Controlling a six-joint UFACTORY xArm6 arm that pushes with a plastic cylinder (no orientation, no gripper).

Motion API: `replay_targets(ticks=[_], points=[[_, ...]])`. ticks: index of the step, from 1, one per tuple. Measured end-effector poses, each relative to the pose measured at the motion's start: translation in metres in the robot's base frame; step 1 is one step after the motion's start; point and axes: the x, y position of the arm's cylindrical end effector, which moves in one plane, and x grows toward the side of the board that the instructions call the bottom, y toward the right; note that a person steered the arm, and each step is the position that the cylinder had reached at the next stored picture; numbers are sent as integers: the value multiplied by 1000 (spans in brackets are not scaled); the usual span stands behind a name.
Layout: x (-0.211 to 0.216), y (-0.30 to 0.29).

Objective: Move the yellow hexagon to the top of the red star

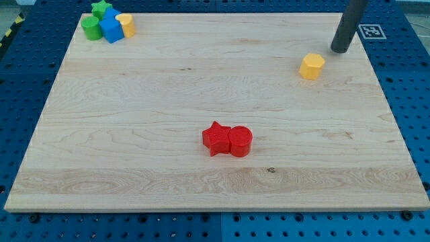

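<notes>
The yellow hexagon (312,66) lies at the view's upper right on the wooden board (134,134). The red star (216,138) lies near the board's middle, lower down, touching a red cylinder (240,142) on its right. My tip (340,50) is the lower end of the dark rod at the view's top right. It stands just up and to the right of the yellow hexagon, a small gap apart from it. The hexagon is far up and to the right of the red star.
A cluster sits at the board's top left corner: a green star (101,8), a green block (90,28), a blue block (111,29) and a yellow block (126,25). A tag marker (371,31) lies off the board at the top right.
</notes>
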Motion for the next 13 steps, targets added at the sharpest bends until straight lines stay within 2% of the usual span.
replay_targets(ticks=[2,4,5,8,13], points=[[5,0],[46,0],[52,-1],[54,-12],[54,-69]])
